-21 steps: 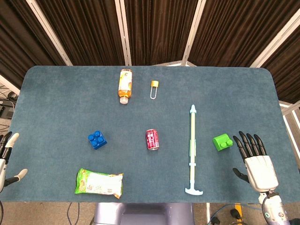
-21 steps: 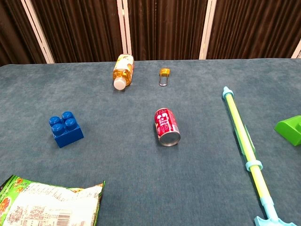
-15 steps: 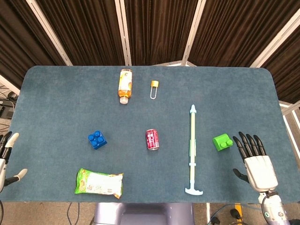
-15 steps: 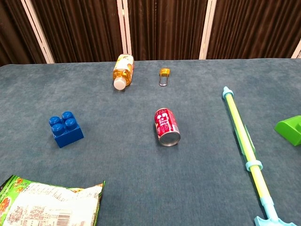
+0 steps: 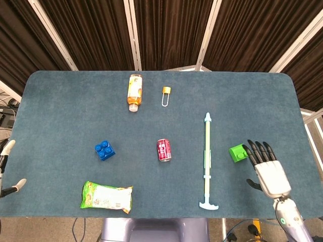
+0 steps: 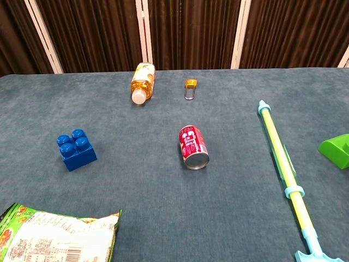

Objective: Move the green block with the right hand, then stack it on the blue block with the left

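Observation:
The green block lies on the table's right side; the chest view shows only part of the green block at its right edge. My right hand is just to the block's right, fingers spread and straight, fingertips over its right edge, holding nothing. The blue block rests on the left side, and the chest view shows the same blue block. Only a sliver of my left hand shows at the left edge of the head view, off the table, fingers apart and nothing in it.
A red can lies on its side mid-table. A long green and blue pump stretches between can and green block. A juice bottle and a small padlock lie at the back. A snack bag lies near the front left.
My right hand has moved left toward the green block, its fingertips now reaching the block's right edge. My left hand has slid further out of view. The objects have not moved.

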Motion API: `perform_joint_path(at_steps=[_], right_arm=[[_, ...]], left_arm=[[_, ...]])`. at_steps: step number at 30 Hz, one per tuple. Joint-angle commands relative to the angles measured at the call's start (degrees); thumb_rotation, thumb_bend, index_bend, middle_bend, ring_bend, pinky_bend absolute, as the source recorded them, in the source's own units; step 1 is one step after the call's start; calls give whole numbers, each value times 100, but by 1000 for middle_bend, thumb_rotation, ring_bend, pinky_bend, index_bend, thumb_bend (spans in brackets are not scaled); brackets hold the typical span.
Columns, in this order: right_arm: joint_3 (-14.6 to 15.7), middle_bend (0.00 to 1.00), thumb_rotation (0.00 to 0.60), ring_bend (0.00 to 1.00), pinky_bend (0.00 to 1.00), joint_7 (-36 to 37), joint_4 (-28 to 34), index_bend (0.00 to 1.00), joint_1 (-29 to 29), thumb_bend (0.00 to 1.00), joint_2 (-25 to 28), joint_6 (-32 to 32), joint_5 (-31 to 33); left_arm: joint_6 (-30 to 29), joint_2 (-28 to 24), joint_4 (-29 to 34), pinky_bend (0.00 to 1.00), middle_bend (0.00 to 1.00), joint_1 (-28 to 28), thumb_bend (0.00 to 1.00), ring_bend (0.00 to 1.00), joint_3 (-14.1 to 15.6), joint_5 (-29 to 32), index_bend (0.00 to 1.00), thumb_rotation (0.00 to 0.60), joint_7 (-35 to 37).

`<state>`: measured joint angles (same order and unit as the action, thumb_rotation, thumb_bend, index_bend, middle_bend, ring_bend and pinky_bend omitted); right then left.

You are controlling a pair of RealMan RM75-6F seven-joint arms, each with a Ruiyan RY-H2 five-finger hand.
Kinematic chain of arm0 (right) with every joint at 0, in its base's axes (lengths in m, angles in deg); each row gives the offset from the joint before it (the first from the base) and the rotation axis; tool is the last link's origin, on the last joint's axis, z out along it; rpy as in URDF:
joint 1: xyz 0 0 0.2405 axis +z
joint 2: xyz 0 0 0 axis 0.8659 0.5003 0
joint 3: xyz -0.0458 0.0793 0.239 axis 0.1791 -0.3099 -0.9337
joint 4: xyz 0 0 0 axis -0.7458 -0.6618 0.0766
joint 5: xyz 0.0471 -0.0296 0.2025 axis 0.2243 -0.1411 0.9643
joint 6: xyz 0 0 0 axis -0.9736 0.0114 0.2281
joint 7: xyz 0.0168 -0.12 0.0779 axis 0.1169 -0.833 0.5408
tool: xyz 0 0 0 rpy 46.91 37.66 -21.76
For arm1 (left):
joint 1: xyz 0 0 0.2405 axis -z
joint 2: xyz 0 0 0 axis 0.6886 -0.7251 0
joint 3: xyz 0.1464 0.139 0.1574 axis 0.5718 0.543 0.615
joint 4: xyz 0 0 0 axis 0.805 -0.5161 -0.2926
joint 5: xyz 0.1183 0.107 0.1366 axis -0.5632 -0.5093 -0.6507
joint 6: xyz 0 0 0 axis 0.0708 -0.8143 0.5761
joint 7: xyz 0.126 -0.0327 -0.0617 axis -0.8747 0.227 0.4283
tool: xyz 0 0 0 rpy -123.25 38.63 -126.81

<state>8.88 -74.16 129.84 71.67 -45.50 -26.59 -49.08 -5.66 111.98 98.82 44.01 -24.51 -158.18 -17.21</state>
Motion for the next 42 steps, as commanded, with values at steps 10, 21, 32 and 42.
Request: perform_joint_path(at_steps=[10, 21, 32, 42], right_arm=[[176, 14, 600, 0, 25, 1757, -2440, 0, 1761, 1, -474, 2024, -521], [489, 152, 600, 28, 196, 2088, -3545, 70, 2263, 138, -1086, 2433, -686], [649, 511, 600, 378, 494, 2196, -4218, 434, 2373, 448, -1472, 2130, -740], [745, 520, 600, 394, 507, 1763, -2935, 445, 2399, 474, -664, 713, -1471]], left_arm=[[351, 281, 21, 0, 0, 244, 0, 0, -269, 741, 0, 600, -684], [536, 502, -91, 0, 0, 404, 0, 0, -389, 1222, 0, 600, -1105], [607, 531, -115, 0, 0, 476, 0, 0, -391, 1372, 0, 600, -1189], [607, 467, -59, 0, 0, 496, 0, 0, -342, 1293, 0, 600, -1096]])
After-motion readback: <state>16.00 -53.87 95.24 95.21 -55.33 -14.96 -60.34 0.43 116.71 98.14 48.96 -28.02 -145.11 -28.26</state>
